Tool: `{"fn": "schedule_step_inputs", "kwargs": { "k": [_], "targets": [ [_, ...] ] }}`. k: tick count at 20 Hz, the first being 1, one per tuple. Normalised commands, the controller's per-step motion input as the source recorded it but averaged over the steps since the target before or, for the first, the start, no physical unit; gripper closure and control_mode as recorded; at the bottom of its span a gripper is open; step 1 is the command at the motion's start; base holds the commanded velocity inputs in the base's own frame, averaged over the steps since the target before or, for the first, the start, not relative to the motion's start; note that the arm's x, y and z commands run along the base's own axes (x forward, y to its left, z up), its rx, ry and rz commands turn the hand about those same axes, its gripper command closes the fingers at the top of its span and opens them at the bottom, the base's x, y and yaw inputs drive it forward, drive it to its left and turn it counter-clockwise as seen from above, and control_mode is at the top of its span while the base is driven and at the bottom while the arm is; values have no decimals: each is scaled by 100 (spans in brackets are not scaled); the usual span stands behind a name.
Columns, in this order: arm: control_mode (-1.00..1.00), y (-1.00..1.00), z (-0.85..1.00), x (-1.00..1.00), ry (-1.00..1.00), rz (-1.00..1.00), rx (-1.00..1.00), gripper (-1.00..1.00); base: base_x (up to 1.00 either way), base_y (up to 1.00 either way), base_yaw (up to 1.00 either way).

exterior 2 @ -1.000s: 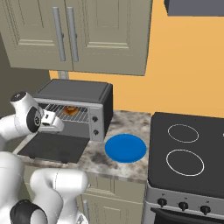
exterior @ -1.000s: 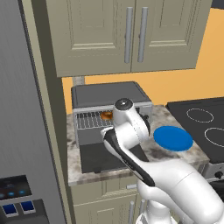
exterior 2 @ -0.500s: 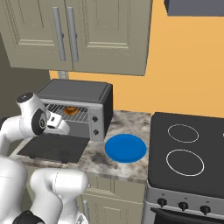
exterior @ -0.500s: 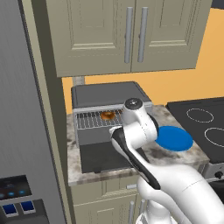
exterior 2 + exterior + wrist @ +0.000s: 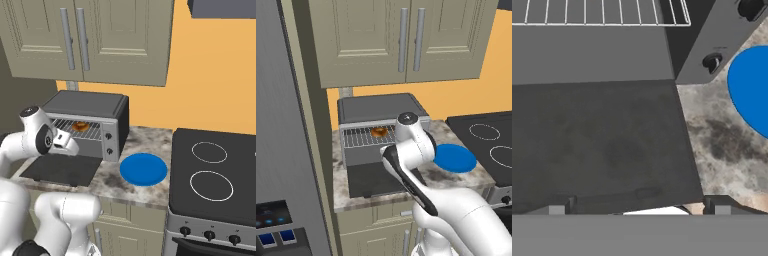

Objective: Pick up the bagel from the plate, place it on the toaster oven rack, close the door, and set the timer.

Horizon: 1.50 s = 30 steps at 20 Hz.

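Note:
The bagel (image 5: pixel 378 132) (image 5: pixel 80 126) lies on the toaster oven rack (image 5: pixel 362 136) (image 5: pixel 70 130) (image 5: pixel 602 12) inside the toaster oven (image 5: pixel 376 107) (image 5: pixel 87 104). The door (image 5: pixel 376 178) (image 5: pixel 60 169) (image 5: pixel 602 145) is folded down flat on the counter. My gripper (image 5: pixel 74 148) (image 5: pixel 639 205) hangs open and empty over the door's front right part, pointing down at it, with its fingertips (image 5: pixel 562 205) spread wide. The blue plate (image 5: pixel 455 157) (image 5: pixel 143 168) (image 5: pixel 752 85) sits bare on the counter to the right of the oven.
Two knobs (image 5: pixel 712 62) sit on the oven's right-hand panel (image 5: pixel 109 137). A black stove (image 5: pixel 491 145) (image 5: pixel 215 175) adjoins the marble counter (image 5: pixel 722 145) on the right. Wall cabinets (image 5: pixel 401 40) hang above the oven, and a tall grey fridge (image 5: pixel 281 125) stands on the left.
My hand has drawn back a little to the right, away from the rack, and now hangs over the open door. The bagel stays on the rack and the jaws stay open.

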Motion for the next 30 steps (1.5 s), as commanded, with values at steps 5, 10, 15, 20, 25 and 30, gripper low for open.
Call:
{"fn": "schedule_step_inputs", "kwargs": {
  "k": [5,10,15,20,25,30],
  "targets": [
    [-100,13,-8,-29,0,9,-9,-100,0,0,0],
    [-100,0,-9,-32,0,10,-8,-100,0,0,0],
    [-100,0,-2,-24,-2,14,-7,-100,0,0,0],
    [-100,0,-5,-8,-8,18,-7,-100,0,0,0],
    [-100,0,0,-1,-7,22,-9,-100,0,0,0],
    [-100,9,-5,-4,-3,24,-12,-100,0,0,0]
  ]
}}
